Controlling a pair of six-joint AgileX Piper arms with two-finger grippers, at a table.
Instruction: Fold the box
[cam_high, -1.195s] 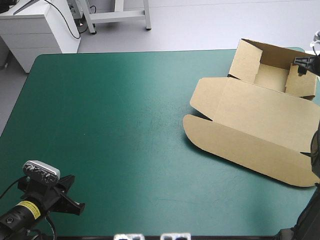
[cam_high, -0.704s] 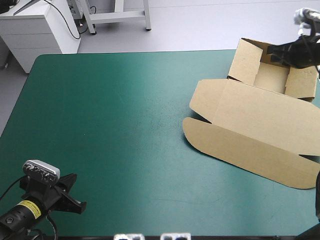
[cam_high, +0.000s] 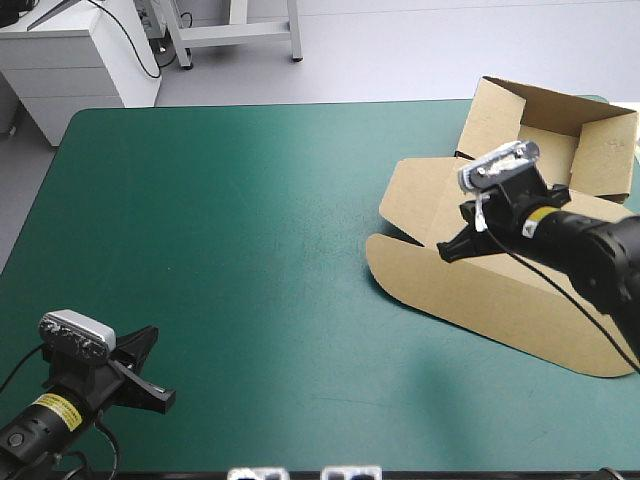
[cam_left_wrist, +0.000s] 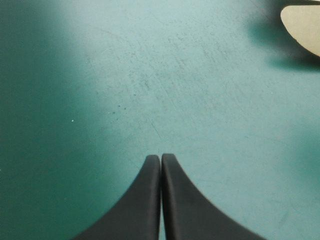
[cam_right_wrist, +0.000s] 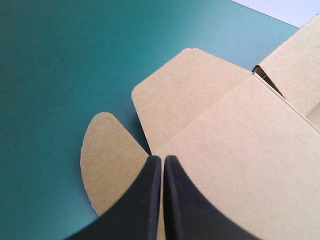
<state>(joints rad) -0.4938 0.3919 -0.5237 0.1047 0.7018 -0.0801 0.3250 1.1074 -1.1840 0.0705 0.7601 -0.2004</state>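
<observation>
**At the desk's (cam_high: 250, 250) far right: brown box (cam_high: 470, 290), tray up, lid flat**

On the right side of the teal-green cover the box stands as an open tray with its walls raised at the far end. Its lid (cam_right_wrist: 240, 150) lies flat toward the near edge. Over the lid's left end hangs the right hand (cam_high: 447, 250), black fingers pressed together on nothing. At the near left corner the left hand (cam_high: 165, 400) is likewise closed and empty over bare cover.

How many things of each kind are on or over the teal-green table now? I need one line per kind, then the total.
Brown box: 1
Pairs of black fingers: 2, left gripper and right gripper, both shut
Total: 3
</observation>
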